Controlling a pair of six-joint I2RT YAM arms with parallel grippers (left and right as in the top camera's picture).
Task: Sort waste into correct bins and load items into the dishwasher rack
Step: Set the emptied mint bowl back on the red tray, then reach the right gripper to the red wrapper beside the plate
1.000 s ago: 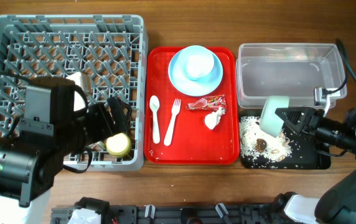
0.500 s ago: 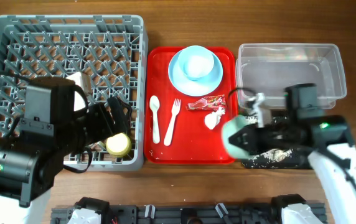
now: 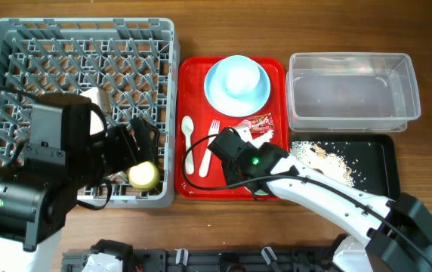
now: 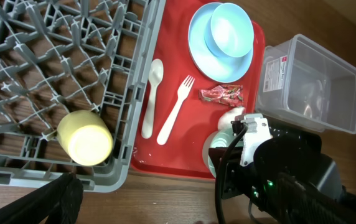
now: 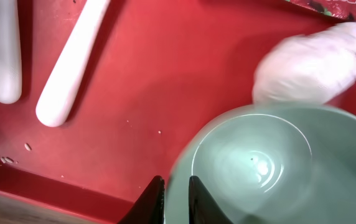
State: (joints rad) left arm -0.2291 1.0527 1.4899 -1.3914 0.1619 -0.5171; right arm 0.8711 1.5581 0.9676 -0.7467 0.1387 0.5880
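Observation:
My right gripper point(image 5: 175, 184) is just opening at the rim of the mint green bowl point(image 5: 271, 165), which is upright and empty, low over the front of the red tray point(image 3: 193, 75). The bowl also shows in the left wrist view point(image 4: 216, 148). The white napkin point(image 5: 315, 65) lies just beyond it, and the red wrapper point(image 3: 257, 123) behind that. The white spoon point(image 3: 188, 143) and fork point(image 3: 208, 151) lie to its left. The pale blue bowl point(image 3: 239, 77) sits on the plate point(image 3: 217, 94). My left gripper point(image 3: 137, 140) is open over the grey rack point(image 3: 20, 38), beside the yellow cup point(image 3: 143, 175).
The clear tub point(image 3: 352, 57) stands at the back right. The black tray point(image 3: 378, 174) in front of it holds rice scraps point(image 3: 322, 155). My right arm point(image 3: 314, 193) lies across the table's front, from the bottom right to the red tray.
My right arm has swung left with the green bowl, from over the black tray to the front of the red tray. The left arm has not moved.

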